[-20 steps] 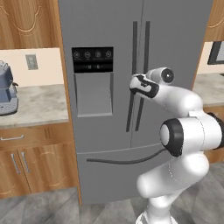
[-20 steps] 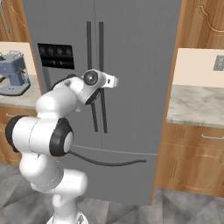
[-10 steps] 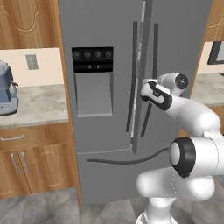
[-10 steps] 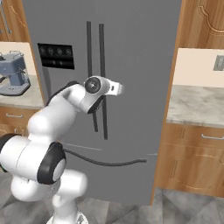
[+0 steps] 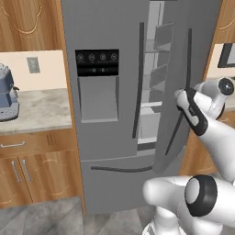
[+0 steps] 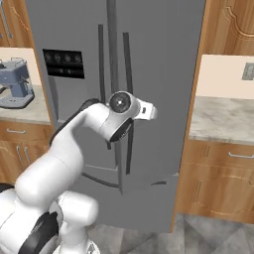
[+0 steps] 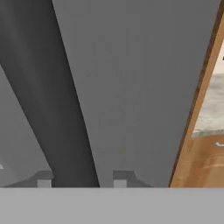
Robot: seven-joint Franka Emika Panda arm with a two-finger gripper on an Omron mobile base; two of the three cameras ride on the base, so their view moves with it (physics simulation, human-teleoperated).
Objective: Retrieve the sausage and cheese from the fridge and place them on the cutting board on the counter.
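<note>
Writing on the fridge (image 5: 110, 36) dispenser panel (image 5: 97, 62) stays too small to read.

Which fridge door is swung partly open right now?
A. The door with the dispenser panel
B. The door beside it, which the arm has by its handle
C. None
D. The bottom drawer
B: the door stands ajar beside the dispenser panel, showing the grey shelves inside the fridge.

A rendered home kitchen: a tall grey fridge (image 5: 114, 105) with a black dispenser panel (image 5: 97, 63) stands between wooden cabinets (image 5: 32, 165), marble counter (image 6: 218, 119), a blue coffee machine (image 6: 17, 85) and a wall socket (image 5: 32, 64)
</note>
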